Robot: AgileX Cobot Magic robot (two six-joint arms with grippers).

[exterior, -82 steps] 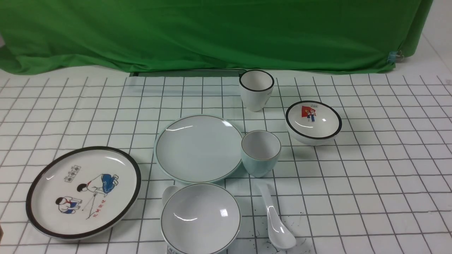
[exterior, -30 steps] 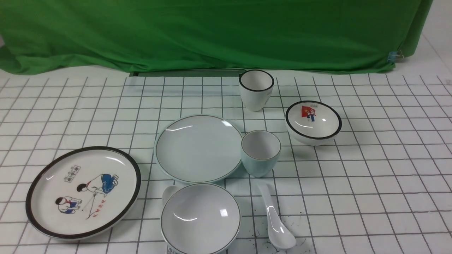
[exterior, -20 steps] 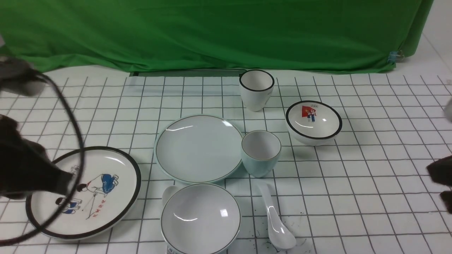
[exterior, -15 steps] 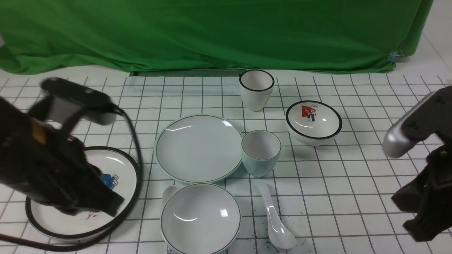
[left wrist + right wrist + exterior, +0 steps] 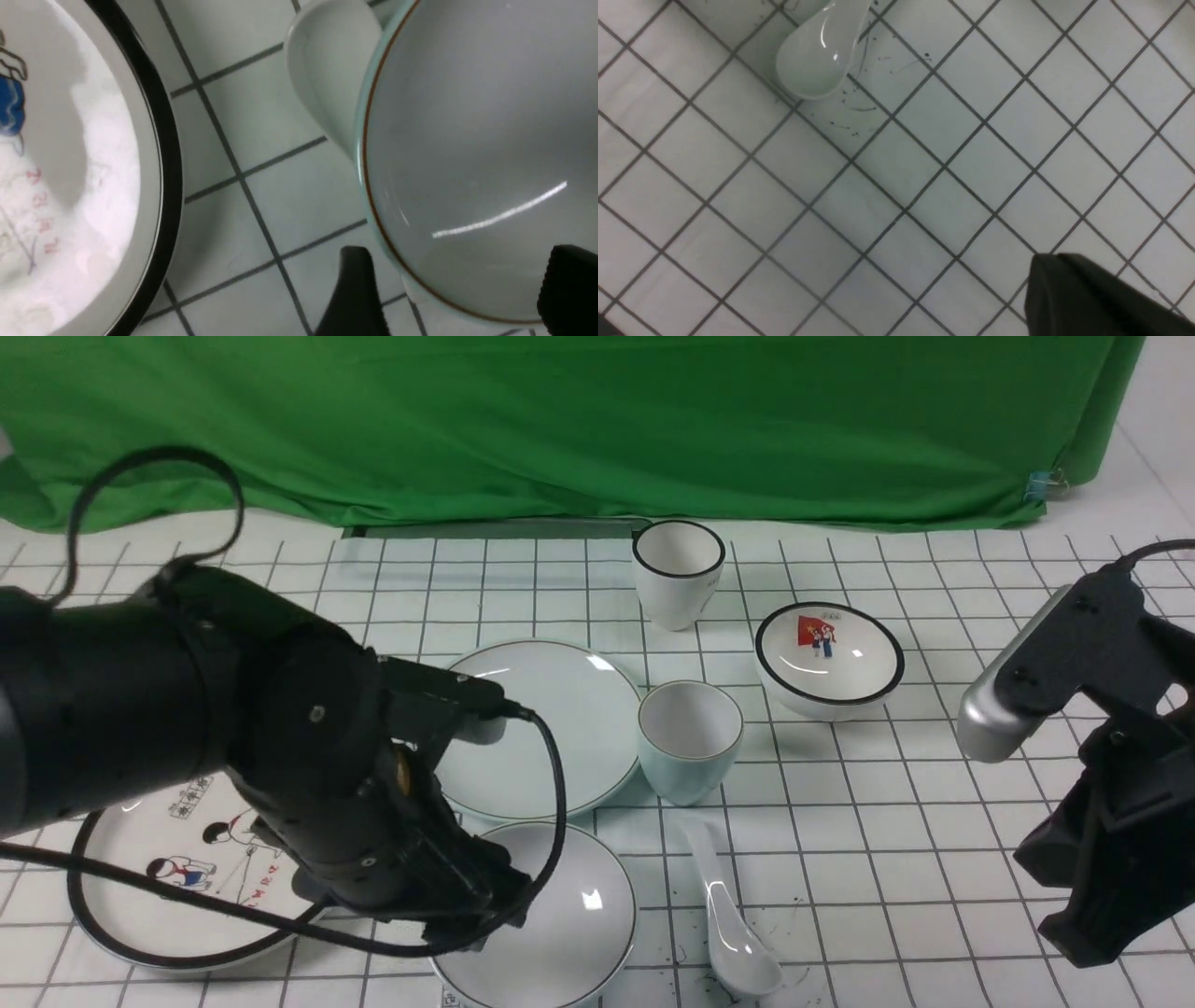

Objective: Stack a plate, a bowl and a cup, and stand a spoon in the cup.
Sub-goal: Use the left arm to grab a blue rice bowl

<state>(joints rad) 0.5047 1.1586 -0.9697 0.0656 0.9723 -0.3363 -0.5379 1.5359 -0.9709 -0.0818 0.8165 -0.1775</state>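
Note:
The pale blue-green plate (image 5: 569, 709) lies mid-table, partly behind my left arm. The bowl (image 5: 583, 915) sits in front of it and the cup (image 5: 689, 739) stands at the plate's right edge. The plain white spoon (image 5: 733, 919) lies right of the bowl; its scoop shows in the right wrist view (image 5: 817, 60). My left gripper (image 5: 460, 298) is open and straddles the bowl's (image 5: 467, 163) left rim, one finger outside, one over the inside. My right gripper (image 5: 1083, 924) hangs near the right edge, well right of the spoon, jaws together and empty.
The cartoon plate (image 5: 187, 859) lies at the left, partly under my left arm and its cable. A second spoon's scoop (image 5: 327, 70) pokes out from under the bowl. A black-rimmed cup (image 5: 679, 574) and flag bowl (image 5: 829, 658) stand behind. Green cloth (image 5: 560, 420) hangs at the back.
Both arms have come into view from the sides. The left arm swung in over the cartoon plate to the bowl's left rim; the right arm rose at the right. The dishes have not moved.

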